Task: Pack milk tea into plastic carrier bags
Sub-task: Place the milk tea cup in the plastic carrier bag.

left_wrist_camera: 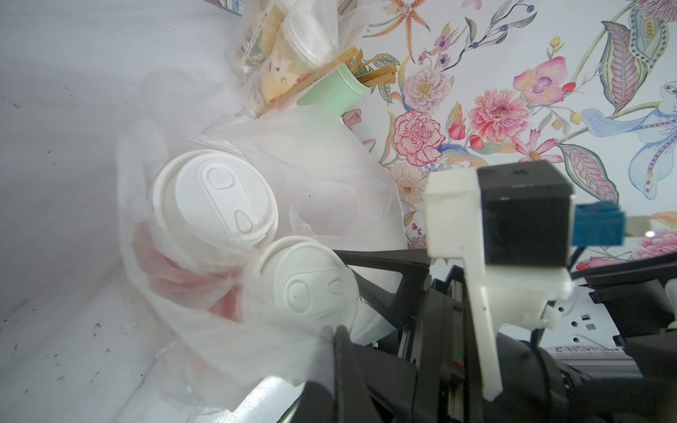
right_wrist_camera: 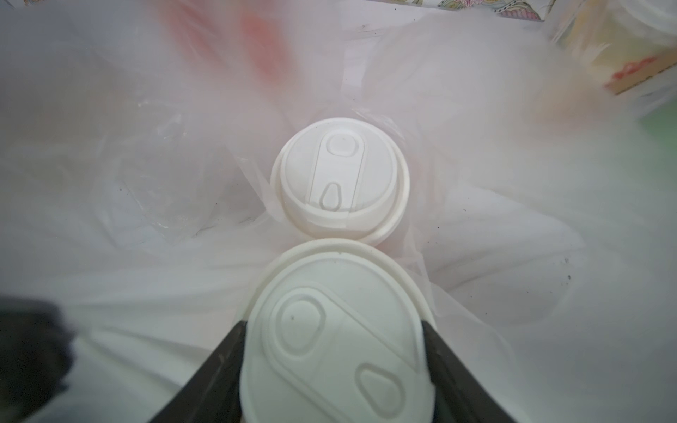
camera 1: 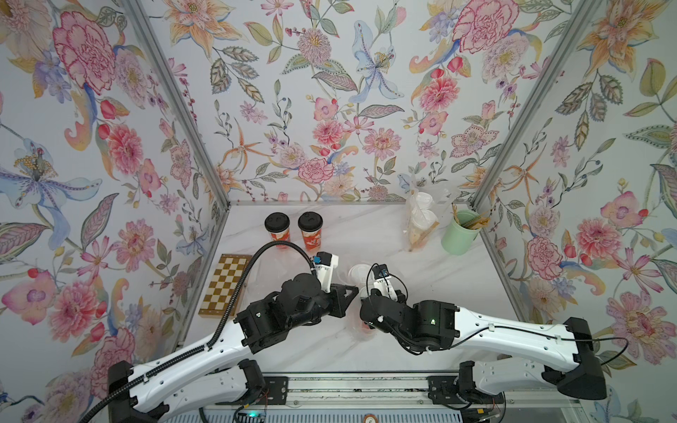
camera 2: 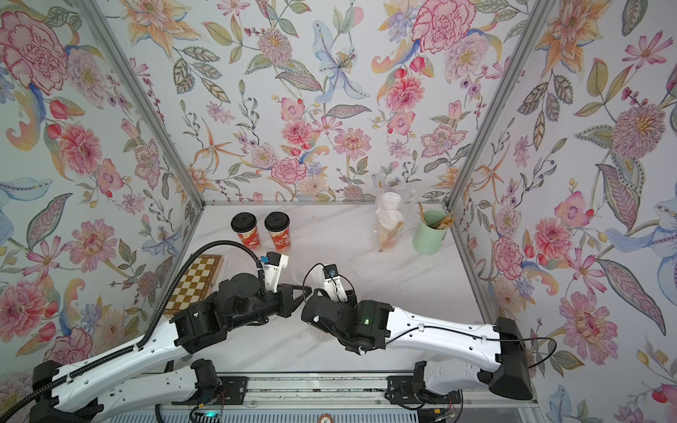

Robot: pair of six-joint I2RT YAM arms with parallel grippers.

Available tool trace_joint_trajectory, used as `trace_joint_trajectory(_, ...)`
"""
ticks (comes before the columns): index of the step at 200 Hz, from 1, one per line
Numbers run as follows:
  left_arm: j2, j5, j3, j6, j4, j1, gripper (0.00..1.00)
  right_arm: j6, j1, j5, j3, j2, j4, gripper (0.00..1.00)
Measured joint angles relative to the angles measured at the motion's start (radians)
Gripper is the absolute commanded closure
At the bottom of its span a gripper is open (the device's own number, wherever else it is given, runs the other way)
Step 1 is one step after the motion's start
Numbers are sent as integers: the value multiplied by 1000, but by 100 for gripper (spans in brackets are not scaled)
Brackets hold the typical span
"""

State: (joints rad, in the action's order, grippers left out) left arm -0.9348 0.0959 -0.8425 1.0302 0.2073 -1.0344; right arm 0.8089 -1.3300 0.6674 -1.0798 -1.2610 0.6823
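In the right wrist view my right gripper (right_wrist_camera: 334, 324) is shut on a white-lidded milk tea cup (right_wrist_camera: 340, 366), its black fingers (right_wrist_camera: 219, 366) on either side of the lid. A second white-lidded cup (right_wrist_camera: 340, 175) stands just beyond it, touching, inside a thin clear plastic carrier bag (right_wrist_camera: 146, 183). My left gripper (left_wrist_camera: 335, 329) is shut on that bag's edge (left_wrist_camera: 293, 175), beside both lids (left_wrist_camera: 216, 201) (left_wrist_camera: 307, 285). Two black-lidded red cups (camera 1: 277, 223) (camera 1: 310, 222) stand at the back left. In both top views the arms hide most of the open bag.
A bag holding two white-lidded cups (camera 1: 421, 223) (camera 2: 390, 223) stands at the back right beside a mint-green cup of brown sticks (camera 1: 459, 232) (camera 2: 430, 232). A chessboard (camera 1: 225, 285) (camera 2: 192, 285) lies at the left edge. Floral walls close three sides.
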Motion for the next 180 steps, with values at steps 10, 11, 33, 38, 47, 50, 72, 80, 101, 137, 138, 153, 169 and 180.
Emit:
trace_joint_trajectory(10, 0, 0, 1, 1, 3, 0, 100, 0, -4, 0, 19, 2, -22, 62)
trace_joint_trajectory(11, 0, 0, 1, 1, 3, 0, 100, 0, -4, 0, 22, 2, -24, 62)
trace_joint_trajectory(33, 0, -3, 1, 3, 10, 0, 100, 0, -6, 9, 51, 5, -69, 58)
trace_joint_trajectory(38, 0, -4, 1, 3, 10, 0, 100, 0, -6, 11, 56, 5, -79, 57)
trace_joint_trajectory(47, 0, -7, 1, 3, 12, 0, 100, 0, -6, 14, 65, 5, -94, 54)
trace_joint_trajectory(50, 0, -7, 1, 3, 14, 0, 100, 0, -6, 14, 68, 5, -99, 52)
trace_joint_trajectory(72, 0, -23, 0, 3, 26, 0, 100, -1, -6, 13, 74, 5, -115, 35)
trace_joint_trajectory(80, 0, -32, -1, 3, 36, 0, 100, -3, -5, 10, 74, 6, -118, 29)
trace_joint_trajectory(101, -1, -59, -6, 0, 86, 0, 98, -18, 5, -25, 72, 19, -115, 23)
trace_joint_trajectory(137, -4, -103, -26, -12, 176, 0, 93, -55, 63, -114, 13, 53, -84, 22)
trace_joint_trajectory(138, -4, -104, -26, -12, 177, 0, 93, -55, 64, -116, 11, 55, -84, 22)
trace_joint_trajectory(153, -4, -109, -32, -19, 195, 2, 88, -77, 100, -159, -28, 87, -84, 22)
trace_joint_trajectory(169, -4, -111, -41, -30, 211, 6, 82, -100, 139, -201, -64, 120, -79, 23)
trace_joint_trajectory(180, -4, -112, -48, -31, 217, 9, 76, -114, 168, -229, -93, 138, -71, 24)
